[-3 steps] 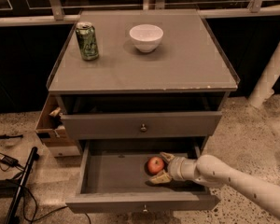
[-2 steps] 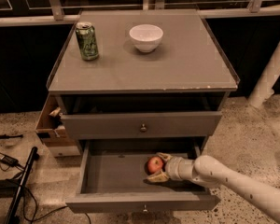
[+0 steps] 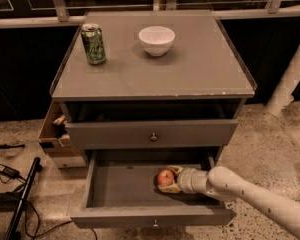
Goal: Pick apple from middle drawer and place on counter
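The middle drawer (image 3: 125, 184) is pulled open at the bottom of the cabinet, its grey floor showing. The small red apple (image 3: 164, 176) rests on the drawer floor, right of centre. My gripper (image 3: 170, 179) reaches in from the right, low inside the drawer. Its fingers (image 3: 175, 169) lie against the far and near sides of the apple, closing on it. The counter (image 3: 190, 69) is the grey cabinet top above.
A green can (image 3: 93, 44) stands at the counter's back left and a white bowl (image 3: 156, 39) at its back middle. A shut grey drawer front with a knob (image 3: 153, 136) overhangs the open drawer. A cardboard box (image 3: 55, 134) and cables (image 3: 10, 174) lie on the floor at the left.
My gripper has slid a little to the left, further around the apple, and its fingers have drawn in on it. The apple has not moved.
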`<action>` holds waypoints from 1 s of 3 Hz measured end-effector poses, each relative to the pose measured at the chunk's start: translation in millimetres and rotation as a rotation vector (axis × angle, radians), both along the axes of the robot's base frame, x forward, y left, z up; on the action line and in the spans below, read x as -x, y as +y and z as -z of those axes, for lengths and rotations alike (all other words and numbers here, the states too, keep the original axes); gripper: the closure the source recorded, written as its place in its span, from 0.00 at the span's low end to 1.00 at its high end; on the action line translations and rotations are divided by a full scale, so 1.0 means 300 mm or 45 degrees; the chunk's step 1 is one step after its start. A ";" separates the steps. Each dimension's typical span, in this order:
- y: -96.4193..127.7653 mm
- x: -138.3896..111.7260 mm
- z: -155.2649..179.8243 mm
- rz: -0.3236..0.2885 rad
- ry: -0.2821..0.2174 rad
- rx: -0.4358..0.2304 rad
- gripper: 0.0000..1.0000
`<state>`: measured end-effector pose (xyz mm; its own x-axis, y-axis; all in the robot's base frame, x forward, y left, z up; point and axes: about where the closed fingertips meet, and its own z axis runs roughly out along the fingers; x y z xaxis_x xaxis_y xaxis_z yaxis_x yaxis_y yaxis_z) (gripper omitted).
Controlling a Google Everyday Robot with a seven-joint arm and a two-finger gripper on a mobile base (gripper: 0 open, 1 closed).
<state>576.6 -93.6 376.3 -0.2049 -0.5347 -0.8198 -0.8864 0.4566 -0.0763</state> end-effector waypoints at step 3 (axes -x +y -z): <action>-0.017 0.168 -0.352 -0.312 0.022 0.001 1.00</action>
